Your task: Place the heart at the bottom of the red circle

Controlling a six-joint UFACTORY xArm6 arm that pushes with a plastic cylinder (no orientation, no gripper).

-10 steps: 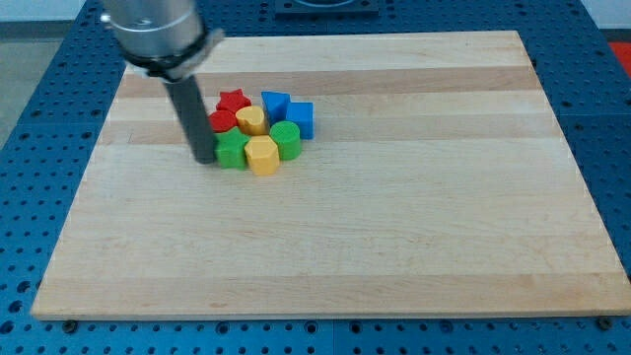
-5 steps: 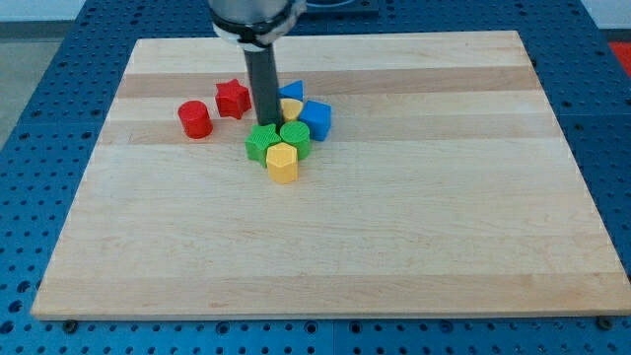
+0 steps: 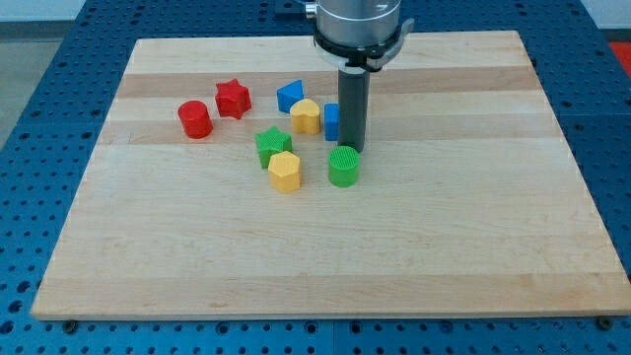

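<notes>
Camera view counts two reds, two greens, two yellows, two blues on the surface (image 3: 473,227). Yellow heart (image 3: 306,116), pale and rounded, sits right of red circle (image 3: 195,119); my tip (image 3: 352,149) touches green circle (image 3: 343,166). No fingers exist.

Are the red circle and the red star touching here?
Apart. The camera view shows a strip of bare board between the red circle and the red star.

My tip (image 3: 352,149) stands just behind the green cylinder (image 3: 343,167), right of the yellow heart (image 3: 306,116); the red cylinder (image 3: 195,119) lies far left on the counter (image 3: 444,217).
</notes>
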